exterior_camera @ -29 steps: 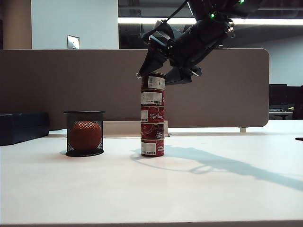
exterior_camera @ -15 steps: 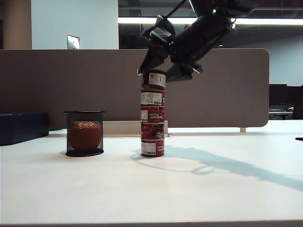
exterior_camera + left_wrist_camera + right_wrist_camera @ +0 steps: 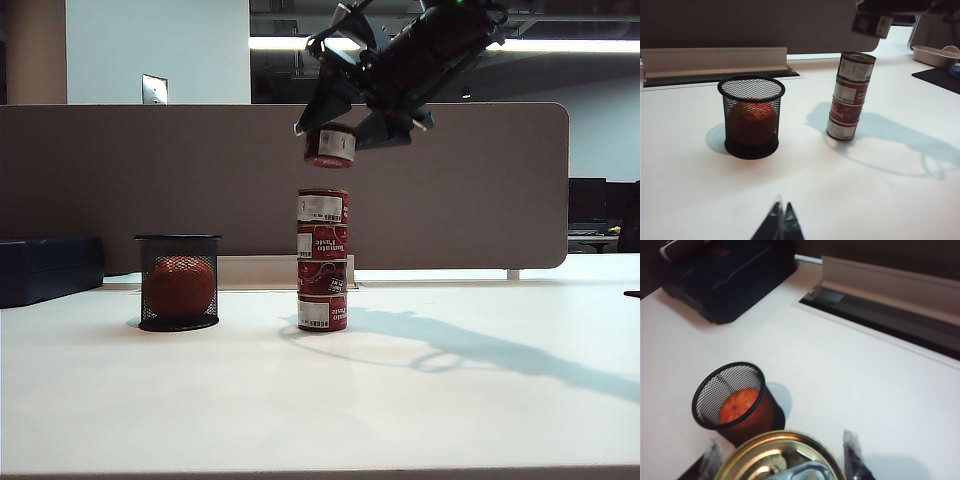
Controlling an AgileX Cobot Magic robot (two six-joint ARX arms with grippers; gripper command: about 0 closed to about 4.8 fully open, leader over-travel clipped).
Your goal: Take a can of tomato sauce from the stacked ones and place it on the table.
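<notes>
Exterior view: right gripper (image 3: 337,128) pinches a can (image 3: 330,146) directly above the stack (image 3: 322,259), upright; left gripper (image 3: 780,227) pressed together, far off.

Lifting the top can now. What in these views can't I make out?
- Held can: in the right wrist view only its gold lid shows, cut off by the frame edge.
- Right gripper: pad contact is hidden by its own dark body in the exterior view.
- Left gripper: only its tips show.
- Stack: small label print is unreadable.
</notes>
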